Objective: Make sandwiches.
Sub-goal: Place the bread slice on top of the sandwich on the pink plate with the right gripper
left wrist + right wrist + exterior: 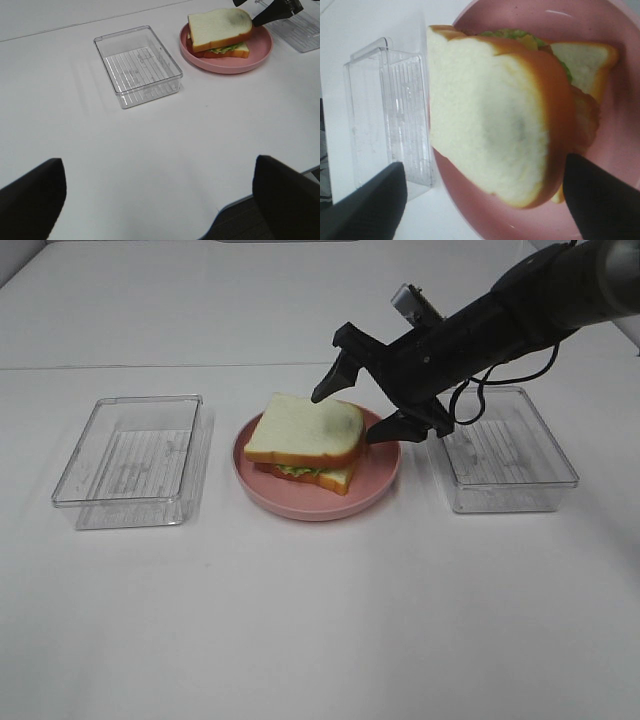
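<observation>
The sandwich [305, 430] lies on the pink round plate [320, 508] at the table's middle. Its top white slice sits tilted and askew over green lettuce, a reddish layer and the bottom slice. My right gripper [347, 416] is open, with one finger behind the top slice and the other at its right side over the plate. In the right wrist view the sandwich [490, 120] fills the space between the dark fingers [600, 200]. My left gripper [160, 200] is open and empty over bare table, far from the sandwich [220, 27]. It is out of the exterior view.
A clear plastic tray [125, 502] stands left of the plate, and it also shows in the left wrist view [137, 65]. A second clear tray [515, 485] stands to the right, under my right arm. Both hold nothing. The table's edge [225, 220] is near my left gripper.
</observation>
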### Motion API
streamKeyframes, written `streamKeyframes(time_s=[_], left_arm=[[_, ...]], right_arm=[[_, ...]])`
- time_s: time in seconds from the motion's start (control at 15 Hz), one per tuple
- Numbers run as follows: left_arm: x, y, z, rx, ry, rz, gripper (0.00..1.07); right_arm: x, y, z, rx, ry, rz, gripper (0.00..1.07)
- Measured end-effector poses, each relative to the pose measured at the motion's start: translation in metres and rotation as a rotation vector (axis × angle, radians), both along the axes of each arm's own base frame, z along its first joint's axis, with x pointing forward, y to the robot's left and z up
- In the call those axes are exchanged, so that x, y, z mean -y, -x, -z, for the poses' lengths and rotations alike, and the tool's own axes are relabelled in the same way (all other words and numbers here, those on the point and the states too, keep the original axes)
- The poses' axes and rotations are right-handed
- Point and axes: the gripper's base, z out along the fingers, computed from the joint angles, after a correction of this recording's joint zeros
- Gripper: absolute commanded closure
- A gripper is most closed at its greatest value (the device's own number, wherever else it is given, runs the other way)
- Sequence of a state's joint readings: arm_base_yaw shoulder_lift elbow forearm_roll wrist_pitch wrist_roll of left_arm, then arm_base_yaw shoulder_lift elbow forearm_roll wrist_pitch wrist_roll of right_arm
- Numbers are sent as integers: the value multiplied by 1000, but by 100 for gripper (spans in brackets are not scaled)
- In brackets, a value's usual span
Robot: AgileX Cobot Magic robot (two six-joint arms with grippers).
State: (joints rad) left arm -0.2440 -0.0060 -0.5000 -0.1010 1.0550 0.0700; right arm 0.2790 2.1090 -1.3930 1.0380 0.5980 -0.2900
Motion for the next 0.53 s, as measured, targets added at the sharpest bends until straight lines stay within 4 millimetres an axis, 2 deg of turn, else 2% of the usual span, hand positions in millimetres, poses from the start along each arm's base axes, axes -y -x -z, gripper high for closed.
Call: streamKeyframes(time_s=[0.27, 0.53], left_arm=[[0, 0, 0, 0, 0, 0, 11], [0, 0, 0, 0, 0, 0, 11]], right_arm=[[19, 11, -32, 53, 235, -55, 27], [42, 40, -80, 82, 474, -223, 27]])
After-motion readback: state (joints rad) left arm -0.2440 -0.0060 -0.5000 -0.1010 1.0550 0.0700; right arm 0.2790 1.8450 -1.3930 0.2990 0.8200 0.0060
